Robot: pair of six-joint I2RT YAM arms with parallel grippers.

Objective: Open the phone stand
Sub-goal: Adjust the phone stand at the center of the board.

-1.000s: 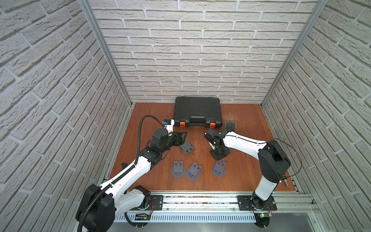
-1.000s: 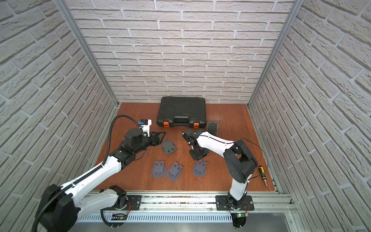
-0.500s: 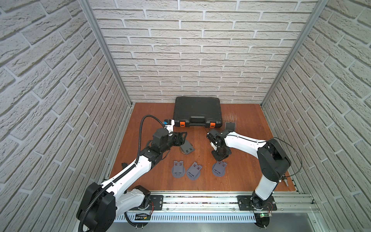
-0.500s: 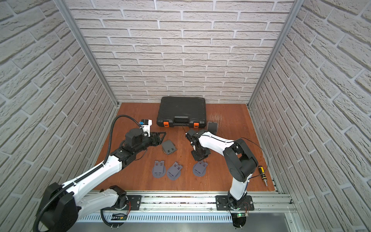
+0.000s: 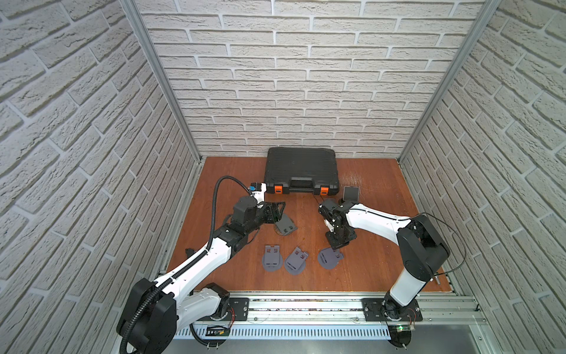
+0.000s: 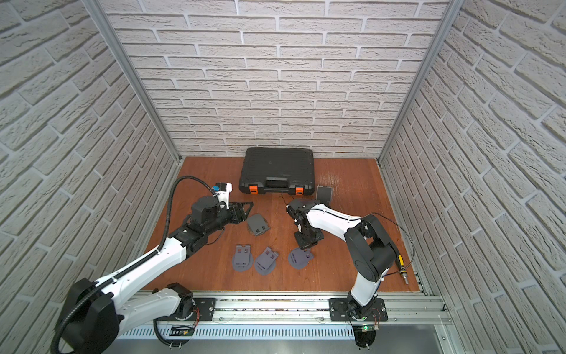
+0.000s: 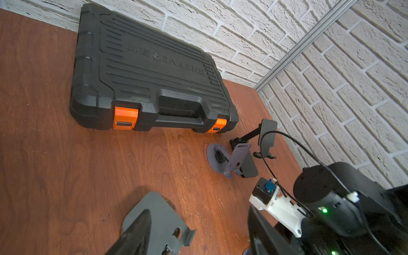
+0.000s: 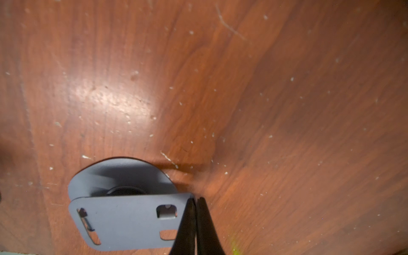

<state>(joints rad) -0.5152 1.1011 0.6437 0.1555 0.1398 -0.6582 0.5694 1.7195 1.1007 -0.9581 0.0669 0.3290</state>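
The right hand (image 5: pixel 334 246) is closed tight, its fingertips (image 8: pixel 188 223) at the plate edge of a grey phone stand (image 5: pixel 329 259) lying on the desk (image 5: pixel 370 269), lower centre of both top views. I cannot tell whether it pinches the plate. The left hand (image 5: pixel 277 212) gapes wide, holding nothing, just beside a second stand (image 5: pixel 286 227).

quick headcount: grey phone stands (image 5: pixel 296 260), five; four show in both top views, the fifth stand (image 7: pixel 231 159) only in the left wrist view; one dark stand (image 5: pixel 351 193); one black case (image 5: pixel 301 167) with two orange latches (image 5: pixel 278 188); two robot arms (image 5: pixel 196 266); one small tool (image 6: pixel 401 269); one tabletop (image 5: pixel 367 269)
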